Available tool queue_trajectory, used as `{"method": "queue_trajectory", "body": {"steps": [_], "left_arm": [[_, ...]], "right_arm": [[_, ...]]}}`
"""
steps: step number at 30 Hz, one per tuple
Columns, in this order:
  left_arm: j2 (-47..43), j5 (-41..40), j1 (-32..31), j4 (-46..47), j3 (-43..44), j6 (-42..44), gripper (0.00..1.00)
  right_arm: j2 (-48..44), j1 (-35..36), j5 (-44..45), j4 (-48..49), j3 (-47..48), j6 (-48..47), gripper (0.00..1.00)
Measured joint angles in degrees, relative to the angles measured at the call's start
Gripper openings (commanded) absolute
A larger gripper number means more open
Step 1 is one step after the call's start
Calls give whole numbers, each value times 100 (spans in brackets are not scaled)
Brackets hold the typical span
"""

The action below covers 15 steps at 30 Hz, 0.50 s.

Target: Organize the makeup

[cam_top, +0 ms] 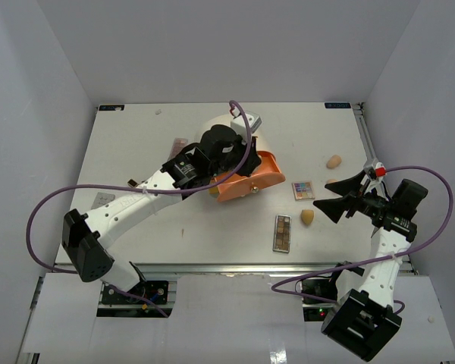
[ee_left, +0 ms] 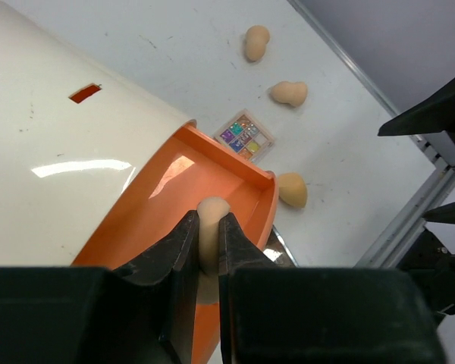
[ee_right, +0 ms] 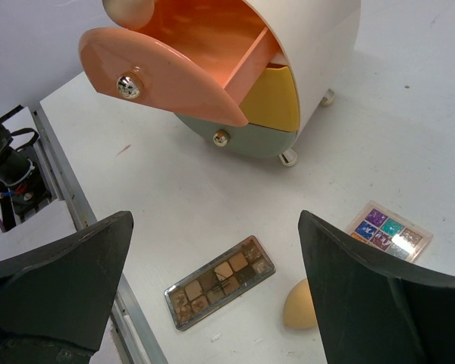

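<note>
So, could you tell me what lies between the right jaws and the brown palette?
A single beige sponge; the top view shows it best.

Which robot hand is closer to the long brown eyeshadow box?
Right. The right gripper hangs open close to the brown palette, seen between its fingers. The left gripper is farther off, over the orange drawer, shut on a sponge.

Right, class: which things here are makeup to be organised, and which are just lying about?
Makeup to organise: beige sponge in the left gripper; three loose sponges; brown eyeshadow palette; multicoloured eyeshadow palette.
Not for sorting: cream drawer unit, its orange drawer open; purple cable.
</note>
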Motion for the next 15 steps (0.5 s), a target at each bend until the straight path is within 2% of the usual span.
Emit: {"method": "queue_trajectory", "body": {"steps": [7, 15], "left_arm": [[199, -581, -105, -114, 76, 263, 32], [199, -750, -131, -186, 99, 327, 55]], "right_arm": [[0, -5, 2, 0, 0, 2, 96], [-9, -34, 20, 1, 0, -3, 97]]}}
